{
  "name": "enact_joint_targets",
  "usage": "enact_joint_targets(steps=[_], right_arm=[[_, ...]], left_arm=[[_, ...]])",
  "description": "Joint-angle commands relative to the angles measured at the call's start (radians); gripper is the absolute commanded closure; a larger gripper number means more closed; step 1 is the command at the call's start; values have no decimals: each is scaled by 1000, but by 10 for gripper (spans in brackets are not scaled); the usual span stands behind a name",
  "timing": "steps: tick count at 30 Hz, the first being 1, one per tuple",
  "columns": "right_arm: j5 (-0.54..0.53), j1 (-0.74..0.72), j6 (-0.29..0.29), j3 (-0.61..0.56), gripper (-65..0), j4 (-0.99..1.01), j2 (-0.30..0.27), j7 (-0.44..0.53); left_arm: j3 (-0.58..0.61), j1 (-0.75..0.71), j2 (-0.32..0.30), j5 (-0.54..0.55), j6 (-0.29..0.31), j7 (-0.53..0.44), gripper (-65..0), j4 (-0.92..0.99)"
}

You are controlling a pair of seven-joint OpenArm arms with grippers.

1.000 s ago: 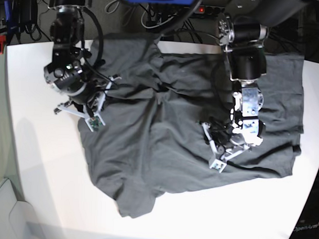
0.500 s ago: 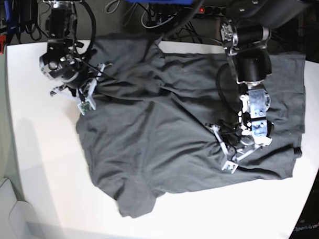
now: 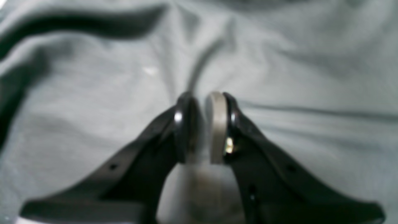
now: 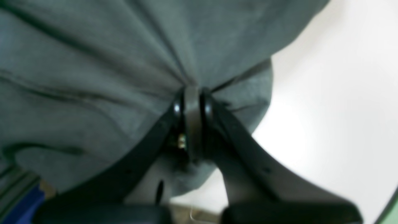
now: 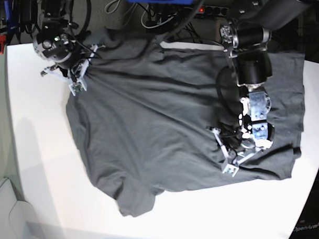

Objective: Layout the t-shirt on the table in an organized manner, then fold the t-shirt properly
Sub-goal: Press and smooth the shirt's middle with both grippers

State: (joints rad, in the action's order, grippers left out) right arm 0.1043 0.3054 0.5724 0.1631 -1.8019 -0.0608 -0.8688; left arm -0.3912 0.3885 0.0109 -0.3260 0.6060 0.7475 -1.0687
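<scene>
At table (image 5: 37, 162) far corner, right claw (image 4: 192, 102) pinches t-shirt (image 5: 164, 130) edge.

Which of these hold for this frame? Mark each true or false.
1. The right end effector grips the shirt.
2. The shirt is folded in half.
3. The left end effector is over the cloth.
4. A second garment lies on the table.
1. True: the right end effector pinches an edge of the shirt.
2. False: it lies spread, wrinkled, unfolded.
3. True: the left end effector sits over grey cloth.
4. False: only one shirt is on the table.
</scene>
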Motion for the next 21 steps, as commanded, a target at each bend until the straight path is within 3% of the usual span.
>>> enact_joint_targets(steps=[1, 13, 21], right_arm=[[1, 2, 1, 6, 0, -37, -1, 13], [1, -113, 1, 3, 0, -112, -20, 13], [1, -323, 1, 0, 0, 179, -18, 21]], left_arm=[[2, 30, -6, 6, -2, -15, -107, -18], [1, 43, -33, 6, -2, -12, -108, -17], [1, 42, -52, 6, -2, -7, -107, -23]])
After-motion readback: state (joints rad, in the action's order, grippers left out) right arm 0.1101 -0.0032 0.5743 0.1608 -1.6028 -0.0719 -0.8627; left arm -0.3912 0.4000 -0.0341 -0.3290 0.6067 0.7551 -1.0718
